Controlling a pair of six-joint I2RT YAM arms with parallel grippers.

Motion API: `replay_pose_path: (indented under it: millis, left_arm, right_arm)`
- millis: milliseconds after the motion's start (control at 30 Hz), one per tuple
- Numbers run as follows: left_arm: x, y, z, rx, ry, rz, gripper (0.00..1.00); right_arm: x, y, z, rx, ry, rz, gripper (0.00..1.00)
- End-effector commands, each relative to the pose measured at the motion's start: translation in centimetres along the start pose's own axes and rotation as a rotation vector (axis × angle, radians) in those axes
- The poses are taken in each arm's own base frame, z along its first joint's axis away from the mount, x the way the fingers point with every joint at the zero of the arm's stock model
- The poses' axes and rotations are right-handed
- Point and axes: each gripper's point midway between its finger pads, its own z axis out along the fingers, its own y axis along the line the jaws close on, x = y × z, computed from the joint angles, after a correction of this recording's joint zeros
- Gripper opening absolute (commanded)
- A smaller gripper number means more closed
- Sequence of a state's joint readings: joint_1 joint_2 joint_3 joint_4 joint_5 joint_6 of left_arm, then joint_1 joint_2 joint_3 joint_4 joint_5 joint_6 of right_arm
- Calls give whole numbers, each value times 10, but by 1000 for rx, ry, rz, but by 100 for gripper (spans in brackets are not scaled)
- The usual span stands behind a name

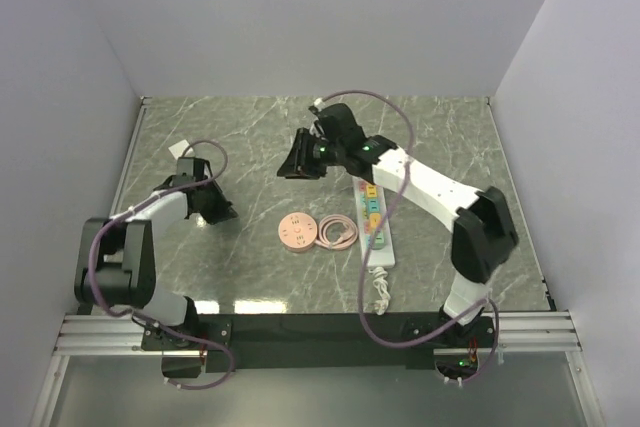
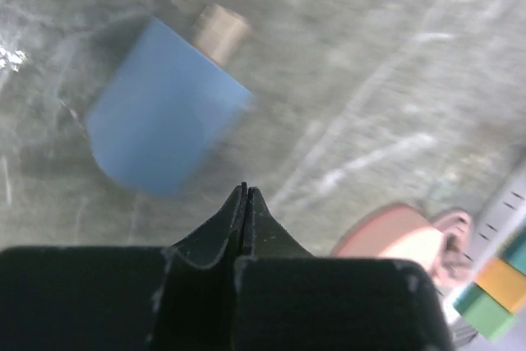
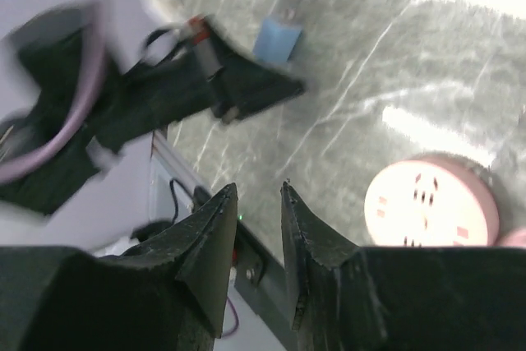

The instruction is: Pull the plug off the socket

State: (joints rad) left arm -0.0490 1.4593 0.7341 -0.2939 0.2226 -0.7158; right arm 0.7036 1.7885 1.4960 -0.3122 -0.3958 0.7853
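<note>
The socket (image 1: pixel 377 219), a long white power strip with pastel outlets and a short white cord, lies right of centre; nothing stands in it. Its coloured end shows in the left wrist view (image 2: pixel 498 284). A blue plug (image 2: pixel 164 113) with a beige prong lies loose on the table just ahead of my left gripper (image 2: pixel 245 190), which is shut and empty. The plug also shows in the right wrist view (image 3: pixel 278 39). I cannot make it out in the top view. My left gripper (image 1: pixel 225 215) sits at the left. My right gripper (image 1: pixel 291 169) hovers open and empty left of the strip (image 3: pixel 259 191).
A pink round outlet disc (image 1: pixel 298 231) with a coiled pink cord (image 1: pixel 336 232) lies nearer to me than my right gripper, left of the strip; it shows in the right wrist view (image 3: pixel 431 203) and the left wrist view (image 2: pixel 394 240). White walls enclose the table on three sides.
</note>
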Motion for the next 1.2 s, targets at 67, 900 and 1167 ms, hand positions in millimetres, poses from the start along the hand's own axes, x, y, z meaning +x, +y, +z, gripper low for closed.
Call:
replay_pose_path:
  millis: [67,900,1167]
  left_arm:
    - [-33,10,23,-109,-59,29,1]
    - [-148,3,-41,13,-293,-92,1]
    - [-102,-17,-58,127,-218,-59,1]
  right_arm:
    - [19,-8,-31,35,-9,-47,35]
    - [103,-138,-27,519,195,-245,77]
    - [137,-139,-3,411,294,-456,65]
